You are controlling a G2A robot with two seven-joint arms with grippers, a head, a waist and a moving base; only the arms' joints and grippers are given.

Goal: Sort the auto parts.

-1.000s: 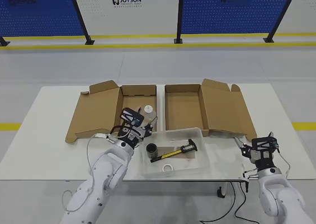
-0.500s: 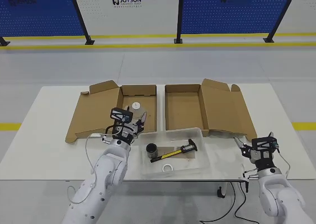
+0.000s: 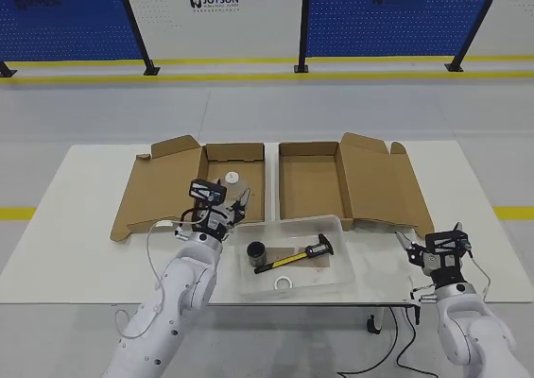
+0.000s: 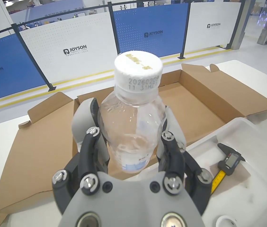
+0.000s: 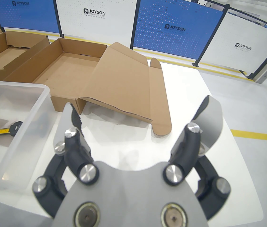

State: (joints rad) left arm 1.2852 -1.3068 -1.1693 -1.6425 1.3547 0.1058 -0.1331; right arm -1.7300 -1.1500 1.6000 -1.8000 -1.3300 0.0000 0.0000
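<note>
Placing step, I judge: left gripper (image 4: 128, 116) clamps the bottle (image 4: 137, 72) over the left cardboard box (image 3: 252, 161); next lower, release; right gripper (image 5: 140, 109) gapes empty.

Left hand (image 4: 128, 121) clamps a bottle (image 4: 137, 72), arm stretched forward; right hand (image 5: 140, 107) sits drawn back, fingers spread wide.
</note>
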